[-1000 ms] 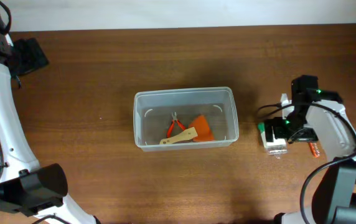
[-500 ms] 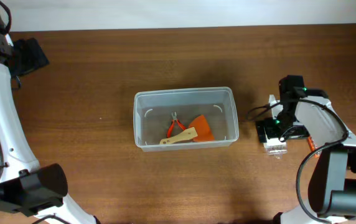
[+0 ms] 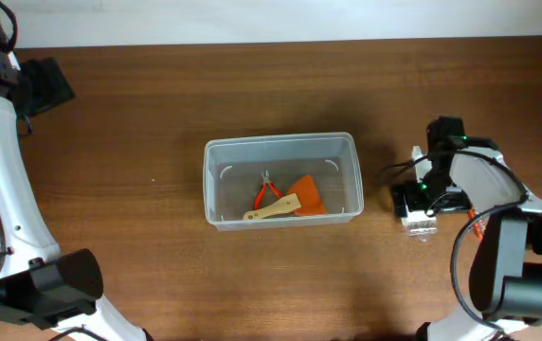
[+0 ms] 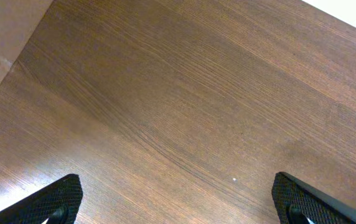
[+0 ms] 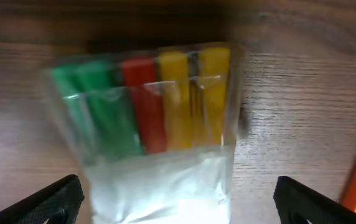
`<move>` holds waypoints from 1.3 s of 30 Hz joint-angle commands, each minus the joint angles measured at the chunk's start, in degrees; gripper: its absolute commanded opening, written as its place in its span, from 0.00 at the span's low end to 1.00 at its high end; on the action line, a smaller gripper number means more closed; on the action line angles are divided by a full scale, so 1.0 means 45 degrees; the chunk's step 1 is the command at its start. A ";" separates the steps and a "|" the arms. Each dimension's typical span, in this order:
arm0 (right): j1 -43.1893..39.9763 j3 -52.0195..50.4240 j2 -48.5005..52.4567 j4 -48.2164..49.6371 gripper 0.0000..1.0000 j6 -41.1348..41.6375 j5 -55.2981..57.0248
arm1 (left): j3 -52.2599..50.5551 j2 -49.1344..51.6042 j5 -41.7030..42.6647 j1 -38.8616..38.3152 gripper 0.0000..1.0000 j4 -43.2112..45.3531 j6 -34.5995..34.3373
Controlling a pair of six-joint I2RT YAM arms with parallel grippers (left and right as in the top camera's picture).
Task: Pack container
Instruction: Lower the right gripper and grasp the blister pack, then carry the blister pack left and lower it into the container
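right gripper [image 5: 177, 202]: fingers apart, has shifted toward the container [image 3: 280, 140], now over the clear packet [image 5: 145, 115] just right of it | left gripper [image 4: 177, 198]: fingers apart, far left of container | container unmoved; judged: packet grasp next

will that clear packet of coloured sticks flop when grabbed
Probably floppy: the packet looks like thin clear film. Likely slippery too, as the film looks glossy. The coloured sticks inside look rigid, so that end should hold shape.
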 commanded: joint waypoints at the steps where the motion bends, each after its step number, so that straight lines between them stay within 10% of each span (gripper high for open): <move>1: -0.0102 -0.0102 0.0442 0.0097 0.99 0.0146 0.0233 | -0.0039 -0.0073 0.0000 0.0029 0.99 0.0000 -0.0165; 12: -0.0102 -0.0102 0.0845 0.0107 0.99 0.0500 0.0243 | -0.0039 -0.0073 0.0000 0.0029 0.99 0.0000 -0.0165; 21: -0.0102 -0.0102 0.0845 0.0024 0.51 0.0821 0.0228 | -0.0039 -0.0073 0.0000 0.0029 0.99 0.0000 -0.0165; 39: -0.0073 0.4308 0.0816 -0.3002 0.23 0.0811 0.0243 | -0.0039 -0.0073 0.0000 0.0029 0.99 0.0000 -0.0165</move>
